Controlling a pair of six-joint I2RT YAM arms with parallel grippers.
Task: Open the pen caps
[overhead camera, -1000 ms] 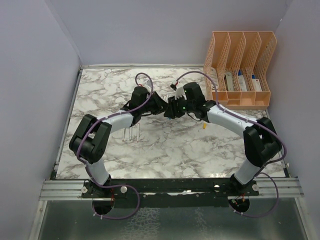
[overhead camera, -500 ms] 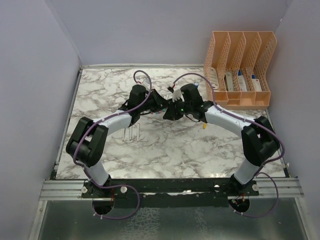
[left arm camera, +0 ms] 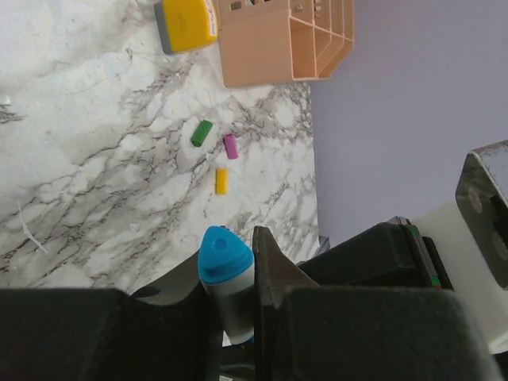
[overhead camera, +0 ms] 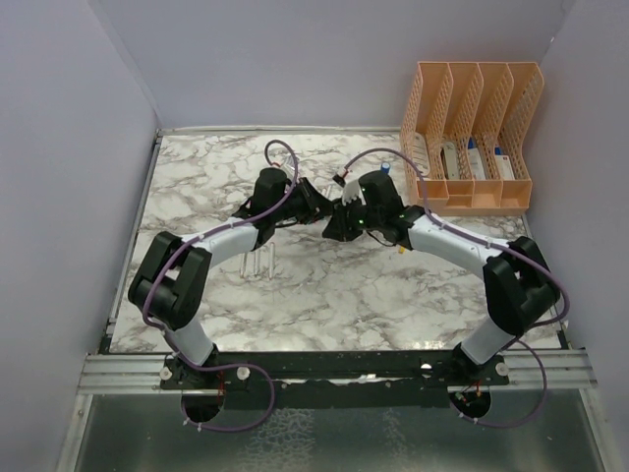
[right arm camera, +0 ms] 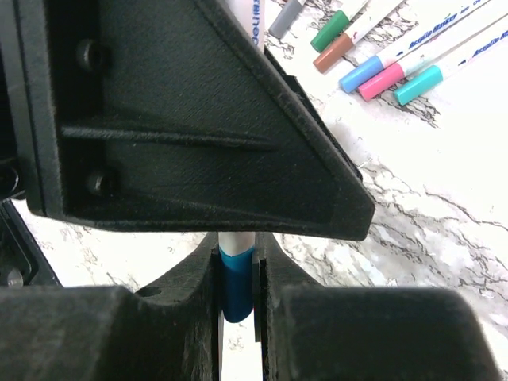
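right gripper (right arm camera: 238, 255) edged back, pinching blue cap (right arm camera: 236, 284); left gripper (left arm camera: 232, 262) grips same pen (left arm camera: 232, 305).

obstacles: organiser (overhead camera: 472, 138) far-right, loose caps (left arm camera: 202, 132) near it, pens (overhead camera: 257, 264) by left arm (overhead camera: 231, 236) | free: marble (overhead camera: 344, 295) along near edge

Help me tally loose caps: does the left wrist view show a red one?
No, only a green cap, a purple cap and a yellow cap lie there.

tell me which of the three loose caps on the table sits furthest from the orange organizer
The yellow cap: it lies apart from the green cap and purple cap, on the side away from the orange organizer.
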